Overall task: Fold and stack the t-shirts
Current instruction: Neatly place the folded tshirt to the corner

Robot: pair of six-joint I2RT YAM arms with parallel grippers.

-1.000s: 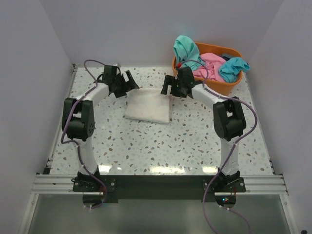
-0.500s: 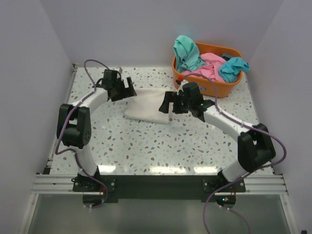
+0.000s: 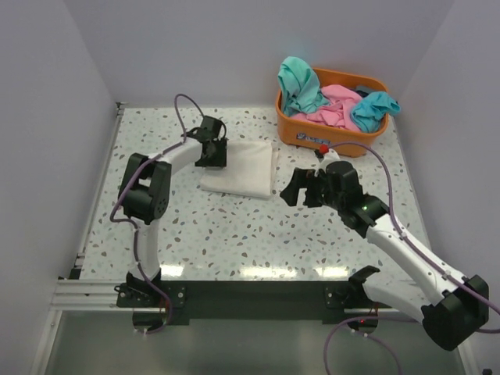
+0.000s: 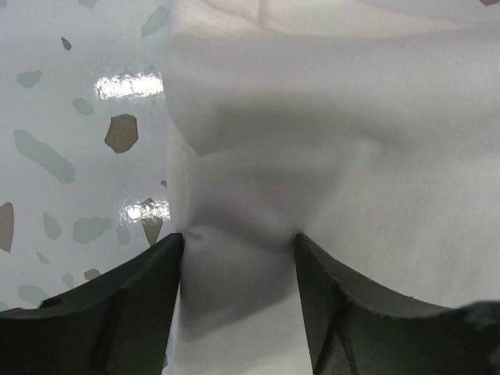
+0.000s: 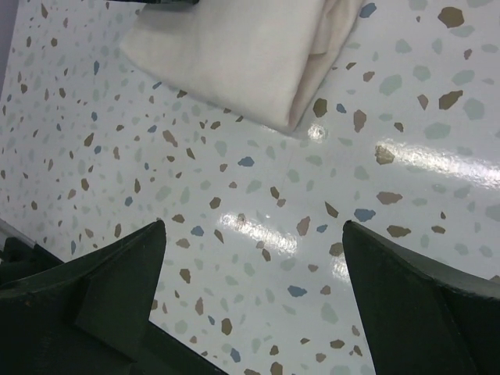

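Observation:
A cream-white t-shirt (image 3: 244,168) lies folded into a rectangle on the far middle of the table; no print shows. My left gripper (image 3: 212,153) sits on its left edge. In the left wrist view the jaws (image 4: 238,242) are open, with the white cloth (image 4: 336,125) bunched between the two fingertips. My right gripper (image 3: 291,190) is open and empty over bare table, to the right of the shirt and nearer me. In the right wrist view (image 5: 254,226) the folded shirt (image 5: 234,55) lies beyond it. Teal (image 3: 298,79) and pink (image 3: 337,106) t-shirts lie in the basket.
The orange plastic basket (image 3: 348,145) stands at the far right corner with another teal piece (image 3: 374,110) in it. The speckled table (image 3: 234,234) is walled on the left, back and right. The aluminium rail (image 3: 250,293) runs along the near edge.
My left gripper came down from above the shirt's far left corner onto its left edge. My right arm pulled back from the shirt's far right corner toward me and to the right, and is now stretched out higher above the table.

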